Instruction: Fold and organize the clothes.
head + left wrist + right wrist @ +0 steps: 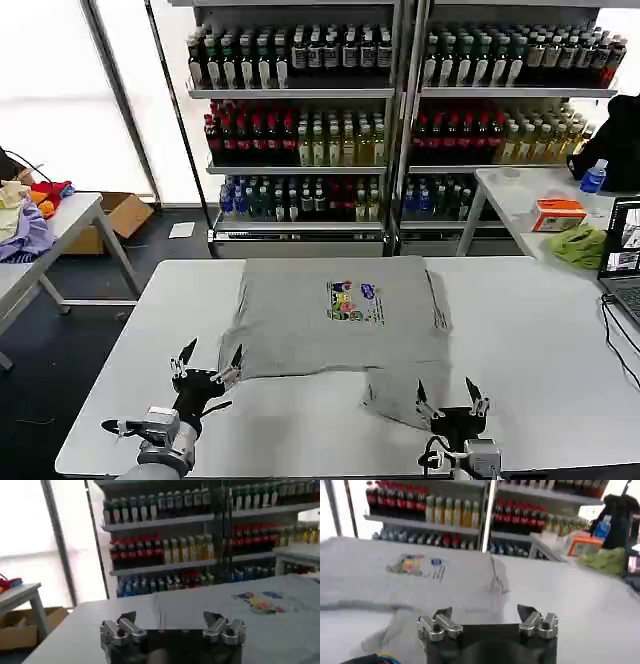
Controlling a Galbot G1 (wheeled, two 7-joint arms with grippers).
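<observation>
The light grey cotton shirt with a small multicoloured chest print (335,315) lies spread on the white rectangular table (520,350), near the middle and a little toward the 12 o'clock edge, with the print facing up. It looks partly folded: the side parts are turned in, and one flap of the cloth (395,395) hangs out toward 5 o'clock, with soft creases in it. I judge that this shirt is light, thin and limp; it will not keep any form when lifted, it will sag between two holding points, and it can slide a little on the smooth table. It is not fragile. The best places to take hold seem to be the two corners of the near hem, at about 7 o'clock and 5 o'clock of the shirt, pinching a single edge so that the layers under it do not come up together. I count one shirt on this table and one print on it. The left claw (208,365) stands at 7 o'clock, just beside the near left corner, its fingers spread and holding nothing. The right claw (452,398) stands at 5 o'clock, just beside the loose flap, also spread and empty.
</observation>
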